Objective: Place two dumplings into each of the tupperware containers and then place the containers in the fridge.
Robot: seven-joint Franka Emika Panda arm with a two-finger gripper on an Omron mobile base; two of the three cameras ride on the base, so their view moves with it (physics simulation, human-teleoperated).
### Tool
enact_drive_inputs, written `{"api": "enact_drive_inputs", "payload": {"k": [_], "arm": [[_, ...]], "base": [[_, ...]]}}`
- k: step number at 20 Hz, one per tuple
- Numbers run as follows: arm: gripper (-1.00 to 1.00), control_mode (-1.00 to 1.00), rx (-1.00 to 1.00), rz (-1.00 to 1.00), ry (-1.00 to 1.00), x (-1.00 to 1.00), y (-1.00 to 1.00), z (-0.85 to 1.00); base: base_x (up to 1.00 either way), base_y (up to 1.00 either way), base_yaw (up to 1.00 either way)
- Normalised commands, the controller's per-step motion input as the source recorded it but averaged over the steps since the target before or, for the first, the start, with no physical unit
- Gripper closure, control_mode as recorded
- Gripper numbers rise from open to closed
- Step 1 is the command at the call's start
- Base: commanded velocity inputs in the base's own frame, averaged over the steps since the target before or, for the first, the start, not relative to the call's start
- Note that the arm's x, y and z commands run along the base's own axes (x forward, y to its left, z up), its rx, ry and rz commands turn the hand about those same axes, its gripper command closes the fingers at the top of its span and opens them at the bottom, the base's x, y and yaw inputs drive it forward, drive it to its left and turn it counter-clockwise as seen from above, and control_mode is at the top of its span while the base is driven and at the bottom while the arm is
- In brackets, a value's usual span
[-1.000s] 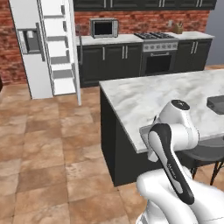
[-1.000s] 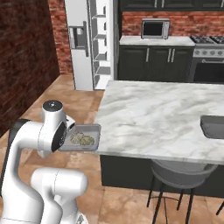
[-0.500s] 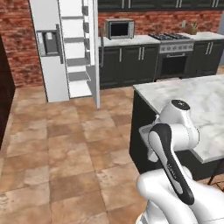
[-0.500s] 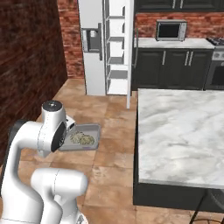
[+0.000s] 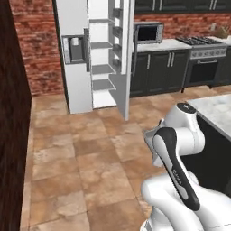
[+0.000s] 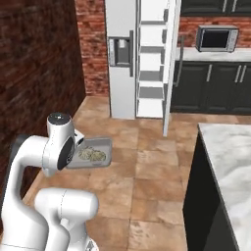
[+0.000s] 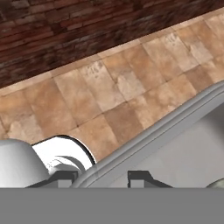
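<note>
In the left base view the fridge (image 5: 97,54) stood open at the far side of the room, pale shelves bare, its door swung right. The arm folded low at the near right, and a grey edge of the tupperware container (image 5: 149,137) peeked out beside it. A marble bench (image 5: 216,110) sat at the right, with a microwave (image 5: 149,32) and stove (image 5: 205,61) beyond on the far wall.

In the right base view the container (image 6: 93,153) hung just right of the arm, above the tiled floor (image 6: 147,191), with the dumplings (image 6: 91,155) inside. The step in hand looked like the carry to the fridge; next the base likely needed to close in and the arm to reach a shelf, tray kept level.

In the hand view the claw (image 7: 100,177) sat narrow, its tips either side of the container's rim, apparently gripping it. Brick wall (image 7: 65,30) ran beyond the tiles.
</note>
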Motion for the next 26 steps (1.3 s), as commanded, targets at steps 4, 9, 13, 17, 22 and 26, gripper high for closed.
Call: {"api": "enact_drive_inputs", "payload": {"k": [4, 9, 13, 17, 22, 26], "arm": [[1.00, 1.00, 0.00, 0.00, 0.00, 0.00, 0.00, 0.00], [1.00, 1.00, 0.00, 0.00, 0.00, 0.00, 0.00, 0.00], [1.00, 1.00, 0.00, 0.00, 0.00, 0.00, 0.00, 0.00], [1.00, 1.00, 0.00, 0.00, 0.00, 0.00, 0.00, 0.00], [1.00, 1.00, 0.00, 0.00, 0.00, 0.00, 0.00, 0.00], [1.00, 1.00, 0.00, 0.00, 0.00, 0.00, 0.00, 0.00]], "base": [[1.00, 0.34, 0.00], [1.00, 0.00, 0.00], [1.00, 0.00, 0.00], [0.96, -0.06, -0.05], [0.88, -0.12, -0.09], [0.85, -0.11, -0.10]]}}
